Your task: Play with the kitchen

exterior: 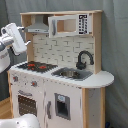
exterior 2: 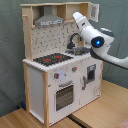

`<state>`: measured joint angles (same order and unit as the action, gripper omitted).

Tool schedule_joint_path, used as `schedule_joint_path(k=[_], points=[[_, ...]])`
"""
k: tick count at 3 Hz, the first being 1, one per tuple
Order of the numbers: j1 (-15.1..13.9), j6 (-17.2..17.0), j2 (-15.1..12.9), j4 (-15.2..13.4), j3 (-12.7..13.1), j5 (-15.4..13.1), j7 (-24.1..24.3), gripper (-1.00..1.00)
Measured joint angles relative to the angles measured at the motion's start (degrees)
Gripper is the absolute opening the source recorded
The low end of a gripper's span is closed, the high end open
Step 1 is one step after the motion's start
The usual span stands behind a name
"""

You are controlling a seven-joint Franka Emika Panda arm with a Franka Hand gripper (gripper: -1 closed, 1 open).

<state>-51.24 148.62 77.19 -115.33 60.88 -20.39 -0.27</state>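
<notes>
I have the child-size toy kitchen of white panels and pale wood (exterior: 60,75) standing upright in both exterior views, on a pale wooden floor (exterior 2: 107,112) in front of a grey-green curtain (exterior 2: 10,55). In the first exterior view it fills the middle of the picture. Its black hob with red rings (exterior: 36,66) lies on the left of the worktop, the steel sink (exterior: 71,74) to the right of it, and the curved black tap (exterior: 84,59) rises just behind the sink. Above the hob hangs the grey hood (exterior: 37,27), beside a white microwave-like box with a dark keypad (exterior: 70,24). The dotted backboard (exterior: 62,50) spans the space between. The oven door with its dark window (exterior: 27,104) sits under the hob.

My white arm (exterior 2: 95,36) reaches over the kitchen's sink end in the second exterior view, its tip near the upper shelf. In the first exterior view the same arm stands at the kitchen's left edge, beside the hood. The claw is wide open.
</notes>
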Motion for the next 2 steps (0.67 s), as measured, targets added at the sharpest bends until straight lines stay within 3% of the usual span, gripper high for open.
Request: schedule_joint_path(k=[1,2], points=[[0.8,-0.2,3.9,-0.9,2.3,0.0,-3.7,1.00],[0.8,-0.1,7.3,-1.4,6.2,-0.1,-6.6,1.00]])
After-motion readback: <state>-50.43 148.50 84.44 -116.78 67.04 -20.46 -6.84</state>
